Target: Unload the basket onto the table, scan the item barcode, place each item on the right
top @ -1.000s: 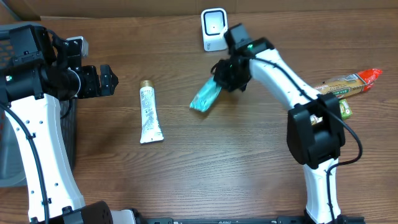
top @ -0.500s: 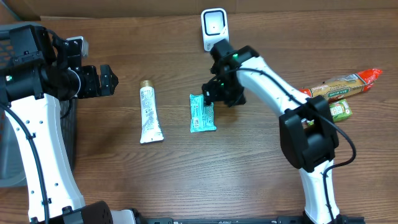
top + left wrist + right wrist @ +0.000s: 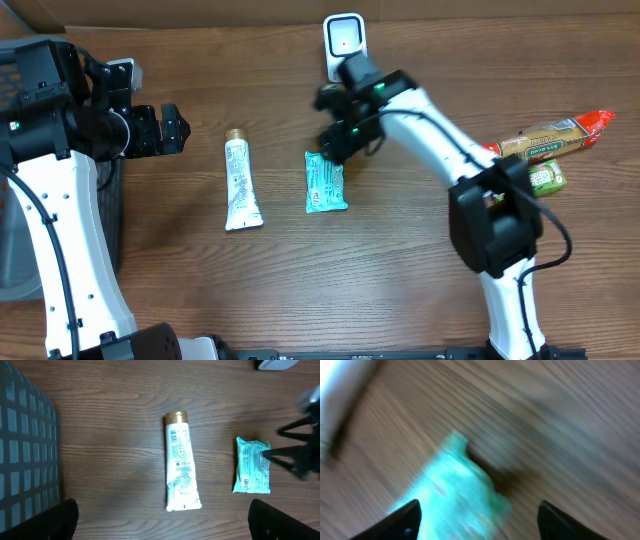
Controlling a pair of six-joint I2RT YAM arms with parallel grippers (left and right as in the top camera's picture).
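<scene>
Now the right gripper (image 3: 333, 125) is hovering with its jaws standing wide apart and gripping nothing. The teal packet (image 3: 325, 183) is lying flat on the table (image 3: 400, 290) just under its fingertips, seemingly free of them, though the wrist view is blurring badly. The white scanner (image 3: 343, 42) is standing just behind this gripper. The left gripper (image 3: 172, 128) is hanging fully spread and empty, with the white tube (image 3: 241, 183) lying between it and the packet.
</scene>
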